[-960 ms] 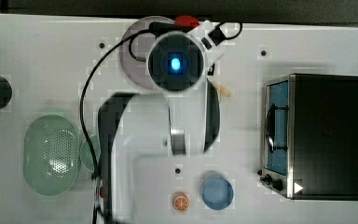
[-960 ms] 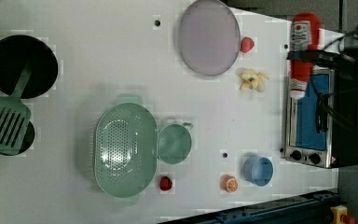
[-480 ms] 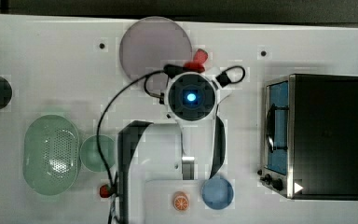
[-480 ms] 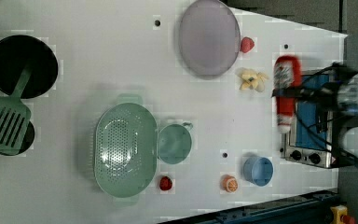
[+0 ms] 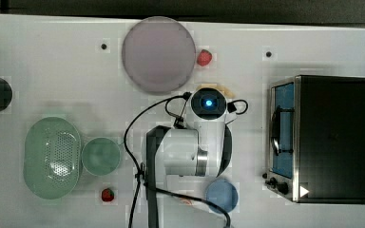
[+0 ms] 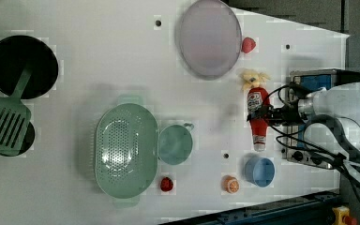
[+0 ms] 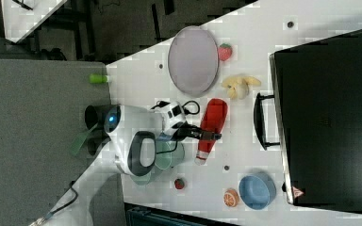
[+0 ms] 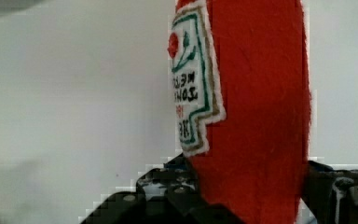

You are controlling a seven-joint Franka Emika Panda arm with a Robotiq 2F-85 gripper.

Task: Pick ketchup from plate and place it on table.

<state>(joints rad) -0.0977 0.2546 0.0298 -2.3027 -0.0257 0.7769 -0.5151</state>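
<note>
My gripper (image 6: 264, 114) is shut on the ketchup (image 6: 258, 118), a red squeeze bottle with a white label, gripped around its middle. The bottle hangs lying flat over the white table (image 6: 98, 56), between the plate (image 6: 209, 38) and the toaster oven. In the right view, the ketchup (image 7: 211, 126) sits crosswise in the gripper (image 7: 206, 134), well clear of the bare plate (image 7: 193, 60). Up close in the wrist view, the ketchup (image 8: 256, 107) stands between two dark fingers (image 8: 168, 193). From the top view, the arm's wrist (image 5: 209, 103) covers the bottle, and the plate (image 5: 158, 54) lies bare.
A toaster oven (image 5: 328, 137) stands at the top view's right. A yellow fruit (image 6: 253, 77) and a strawberry (image 6: 248, 45) lie near the plate. A blue bowl (image 6: 259, 170), an orange (image 6: 231, 184), a green cup (image 6: 176, 144) and a colander (image 6: 126, 149) sit nearby.
The arm has carried the ketchup away from the plate, down and to the right in the top view. The plate now lies uncovered.
</note>
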